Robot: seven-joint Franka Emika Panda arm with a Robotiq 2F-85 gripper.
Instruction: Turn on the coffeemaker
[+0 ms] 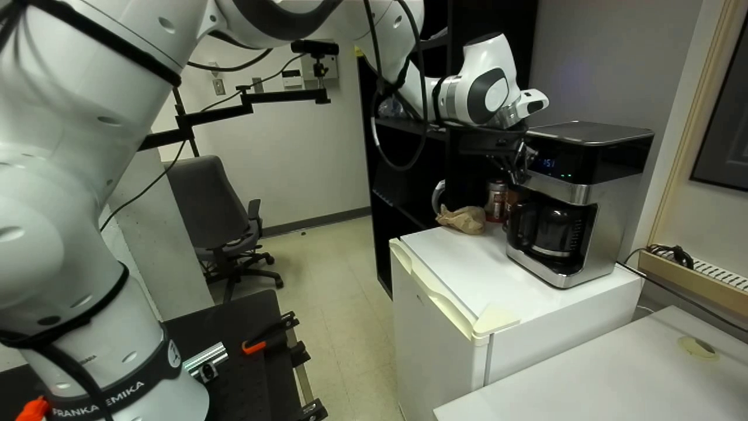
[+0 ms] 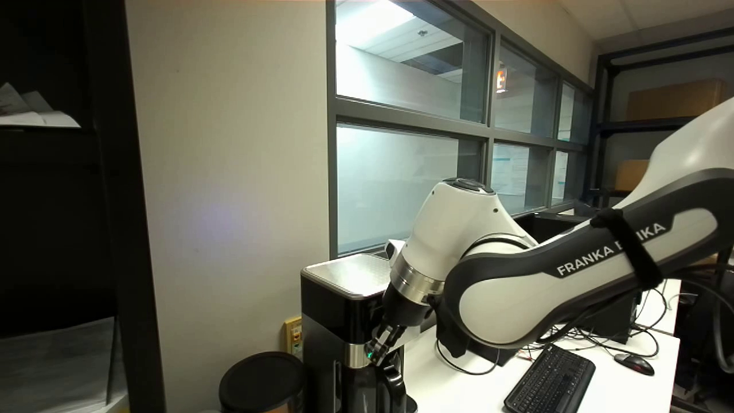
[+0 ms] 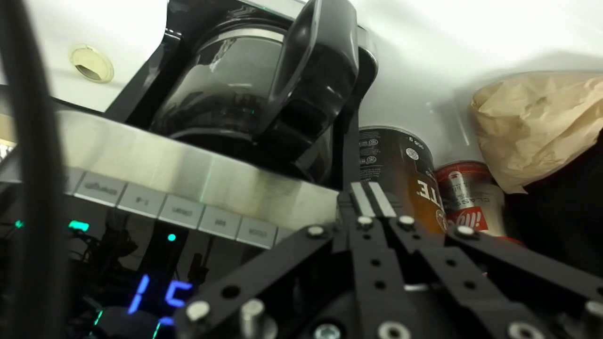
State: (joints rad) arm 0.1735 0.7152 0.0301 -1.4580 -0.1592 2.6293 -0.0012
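"Where was the brewer (image 1: 610, 204)?"

"Just in front of the pincer (image 3: 373, 200), standing on the fridge (image 1: 450, 257); both exterior views put the tips (image 3: 362, 200) close to its face."

"Was the pincer spread?"

"No, the tips were pressed together, with nothing that I could see pinched between them. Shaped for a poke, I thought."

"How far along was it?"

"The reach looked nearly done. In the wrist view the buttons (image 3: 181, 210) ran off to the left of the tips, the nearest one partly hidden by the pincer's links (image 3: 268, 263). Whether anything touched, I couldn't tell."

"But was it on?"

"It had power: blue digits (image 3: 140, 294) and green lights (image 3: 78, 226) glowed, lower and left of the tips in the wrist view. That could have been mere standby, so I wouldn't have called it finished."

"What was left, then?"

"A press on the proper button, I judged, and a check of the lights. The carafe (image 1: 561, 228) sat in the brewer, lower than the pincer."
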